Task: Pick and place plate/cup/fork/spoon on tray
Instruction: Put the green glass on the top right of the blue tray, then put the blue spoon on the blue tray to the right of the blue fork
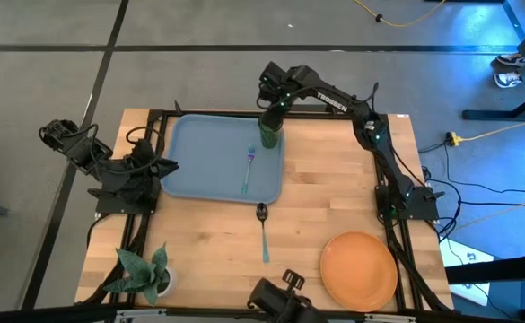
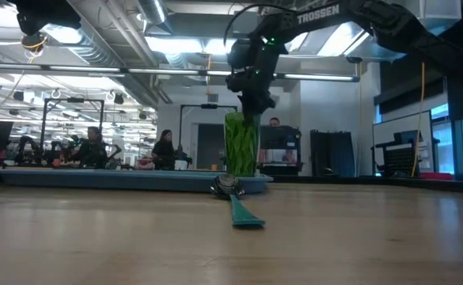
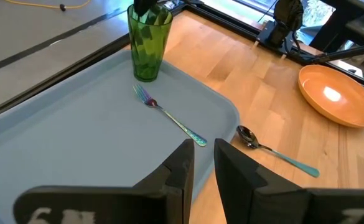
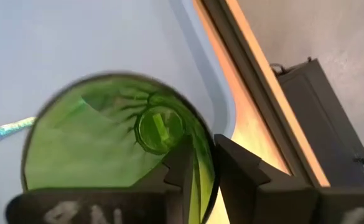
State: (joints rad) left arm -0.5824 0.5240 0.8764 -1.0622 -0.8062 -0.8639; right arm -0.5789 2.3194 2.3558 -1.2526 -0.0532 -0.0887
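1. Spoon (image 2: 236, 203) lies nearest the low camera, flat on the surface (image 1: 334, 193): a slim teal-blue handle running toward the near edge and a dark, shiny oval metal bowl pointing at the tray.
2. Tray (image 1: 199, 170) is a large blue-grey plastic rectangle with rounded corners and a low raised rim, sitting on the far left part of the pale wood-plank surface. The spoon's bowl rests just beside its near rim, outside it.
3. Inside the tray lies the fork (image 1: 248, 168), slim, with silver tines toward the far side and a pale blue-purplish handle that shows an iridescent sheen in the left wrist view. It sits toward the tray's right side.
4. Cup (image 1: 270, 137), a translucent green tumbler with a round rim and faint ribbing in its wall, stands upright in the tray's far right corner, near the fork's tines. Nothing shows inside it but its own round base.
5. Right gripper (image 4: 198, 163) reaches down from above onto the cup; its dark fingers are parted loosely around the rim, one inside the wall and one outside.
6. Plate (image 1: 359, 269), round, smooth and orange with a shallow raised edge, rests on the near right of the surface, well apart from the tray.
7. Left gripper (image 3: 203, 165) waits at the tray's left side, its fingers a narrow gap apart and holding nothing.
8. Leafy plant (image 1: 141, 272) in a white pot stands at the near left corner.
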